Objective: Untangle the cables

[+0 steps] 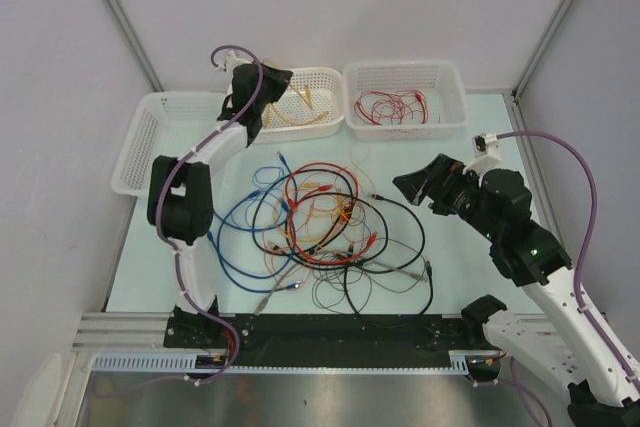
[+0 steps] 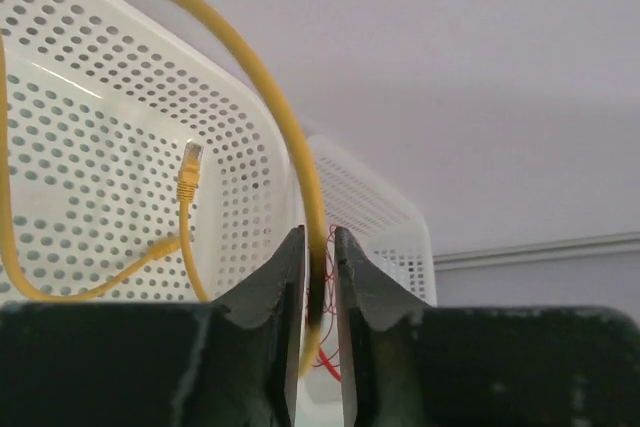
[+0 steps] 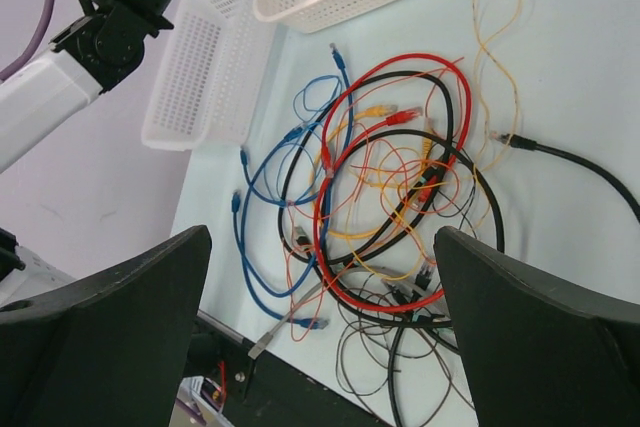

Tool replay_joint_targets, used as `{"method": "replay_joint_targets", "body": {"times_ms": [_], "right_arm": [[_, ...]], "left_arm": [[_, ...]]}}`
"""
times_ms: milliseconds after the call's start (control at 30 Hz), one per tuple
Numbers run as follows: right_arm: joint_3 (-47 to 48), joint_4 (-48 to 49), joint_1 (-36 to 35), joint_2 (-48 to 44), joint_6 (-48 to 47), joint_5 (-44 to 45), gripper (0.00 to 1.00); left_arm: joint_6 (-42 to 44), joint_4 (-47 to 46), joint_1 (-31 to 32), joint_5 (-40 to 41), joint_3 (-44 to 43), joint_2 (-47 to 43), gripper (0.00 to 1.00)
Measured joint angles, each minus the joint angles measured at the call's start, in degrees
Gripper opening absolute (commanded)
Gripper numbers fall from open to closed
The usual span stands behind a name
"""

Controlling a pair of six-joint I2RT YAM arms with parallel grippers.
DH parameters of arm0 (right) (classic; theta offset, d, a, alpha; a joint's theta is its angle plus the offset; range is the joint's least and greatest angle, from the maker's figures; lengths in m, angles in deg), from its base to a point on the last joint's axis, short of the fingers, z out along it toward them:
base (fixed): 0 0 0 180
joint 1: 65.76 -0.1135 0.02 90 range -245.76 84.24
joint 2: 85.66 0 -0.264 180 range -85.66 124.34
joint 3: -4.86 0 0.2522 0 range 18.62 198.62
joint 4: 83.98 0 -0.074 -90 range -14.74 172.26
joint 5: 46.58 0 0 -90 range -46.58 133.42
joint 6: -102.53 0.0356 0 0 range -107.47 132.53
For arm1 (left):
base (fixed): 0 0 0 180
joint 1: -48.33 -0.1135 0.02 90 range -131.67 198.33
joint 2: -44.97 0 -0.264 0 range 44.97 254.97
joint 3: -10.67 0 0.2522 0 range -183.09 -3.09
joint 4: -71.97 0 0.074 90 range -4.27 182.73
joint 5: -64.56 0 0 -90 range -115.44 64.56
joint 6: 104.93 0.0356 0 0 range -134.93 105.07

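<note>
Examining the light, limp cables [image 1: 320,232] heaped on the counter [image 1: 470,267], we judged them snag-prone and best taken near a free plug end, noting the left pincer [image 2: 318,247] pinching a yellow cable [image 2: 270,97] at the middle basket [image 1: 320,74] and the right pincer [image 1: 418,182] spread wide beside the heap.

No text, label, brand, number or sign can be read in any of the three views.
</note>
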Motion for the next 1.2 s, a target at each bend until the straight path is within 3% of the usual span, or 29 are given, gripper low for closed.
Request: {"method": "replay_joint_targets", "body": {"times_ms": [133, 167, 433, 567, 667, 733, 833, 900, 1033, 1200], "right_arm": [[-0.83, 0.07, 0.2, 0.09, -0.92, 0.33, 1.0], [-1.09, 0.07, 0.28, 0.09, -1.05, 0.33, 1.0], [-2.21, -0.04, 0.72, 0.17, -1.05, 0.09, 1.0], [-2.32, -0.11, 0.74, -0.81, -0.96, 0.09, 1.0], [-2.45, -0.24, 0.74, -1.66, -0.76, 0.11, 1.0], [-2.75, -0.26, 0.74, -2.21, -0.74, 0.13, 1.0], [-3.26, -0.61, 0.72, -2.08, -0.92, -0.33, 1.0], [-3.43, -1.01, 0.57, -1.68, -1.05, -0.61, 1.0], [-3.69, -2.45, -0.9, -1.09, -0.11, 1.18, 1.0], [-4.85, -4.24, -3.89, -2.36, 1.36, 6.91, 1.0]], "left_arm": [[-0.39, 2.05, -0.26, -1.49, -4.07, 4.17, 0.71], [-0.24, 2.78, -0.24, -1.62, -4.42, 4.31, 0.99], [2.78, 5.97, -0.2, -2.29, -5.73, 0.9, 1.0], [4.92, 8.72, -0.02, -1.68, -2.21, -6.95, 1.0], [9.42, 12.96, 1.57, 3.21, 1.88, -15.54, 1.0], [14.71, 17.75, 5.07, 10.69, 2.47, -19.93, 1.0], [25.16, 22.82, 16.37, 24.26, 2.43, -24.33, 0.99], [29.27, 26.21, 23.37, 28.85, 2.58, -25.14, 0.89], [31.45, 29.57, 27.39, 24.63, 10.8, -26.95, 0.75], [27.78, 32.72, 25.27, 14.53, 25.99, -30.05, 0.79]]}}
